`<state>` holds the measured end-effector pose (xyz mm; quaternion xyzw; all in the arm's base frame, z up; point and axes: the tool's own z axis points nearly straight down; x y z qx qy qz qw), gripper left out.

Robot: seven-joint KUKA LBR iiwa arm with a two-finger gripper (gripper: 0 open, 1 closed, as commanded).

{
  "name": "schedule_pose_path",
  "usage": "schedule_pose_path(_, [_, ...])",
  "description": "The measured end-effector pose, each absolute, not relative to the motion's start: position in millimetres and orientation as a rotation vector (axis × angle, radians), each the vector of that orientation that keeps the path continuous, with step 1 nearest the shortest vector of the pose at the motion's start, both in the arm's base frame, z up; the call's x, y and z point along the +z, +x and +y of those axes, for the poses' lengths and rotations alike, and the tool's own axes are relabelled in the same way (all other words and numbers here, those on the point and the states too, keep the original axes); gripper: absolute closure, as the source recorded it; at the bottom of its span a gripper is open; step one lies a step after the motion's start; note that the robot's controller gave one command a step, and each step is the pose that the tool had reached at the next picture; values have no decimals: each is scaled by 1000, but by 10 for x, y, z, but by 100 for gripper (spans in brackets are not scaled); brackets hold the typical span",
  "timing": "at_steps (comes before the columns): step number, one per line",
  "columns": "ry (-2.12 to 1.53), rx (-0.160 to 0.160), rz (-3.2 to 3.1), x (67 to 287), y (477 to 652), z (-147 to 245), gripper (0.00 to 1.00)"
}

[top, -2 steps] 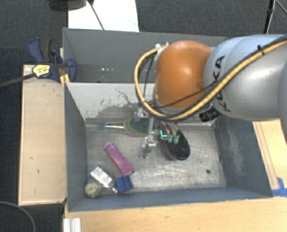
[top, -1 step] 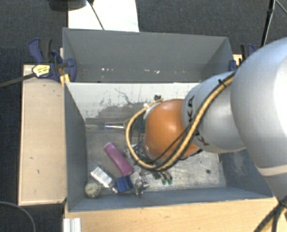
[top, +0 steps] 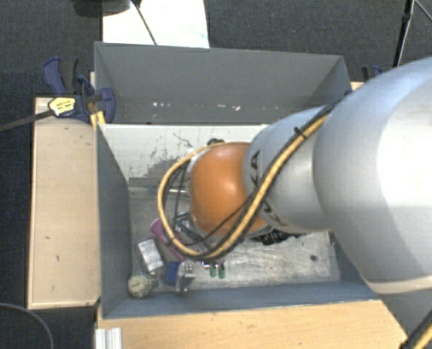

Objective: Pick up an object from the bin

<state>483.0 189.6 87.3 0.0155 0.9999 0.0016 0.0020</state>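
- Arm (top: 361, 180) is reaching into the grey bin (top: 114, 195) from the right, its orange wrist cover (top: 216, 187) hanging over the bin's left half.
- Jaws: can't tell, the cover is hiding them.
- Lying just beside the cover, lower-left corner: silver packet (top: 149, 254), purple piece (top: 158, 230), mottled ball (top: 140, 286).

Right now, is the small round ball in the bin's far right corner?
No, the ball lies in the near left corner, beside a silver block.

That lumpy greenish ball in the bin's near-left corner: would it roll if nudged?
Probably only a little: the greenish ball looks rounded, but the bin wall and a blue piece beside it would likely stop it. Its lumpy surface may grip well.
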Motion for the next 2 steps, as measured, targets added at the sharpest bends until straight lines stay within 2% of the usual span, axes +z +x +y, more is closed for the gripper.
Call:
schedule_pose_path(1, [57, 2, 3138, 867, 4831, 1878, 100])
schedule_pose_path(2, [-20, 5, 3134, 2286, 4860, 1896, 100])
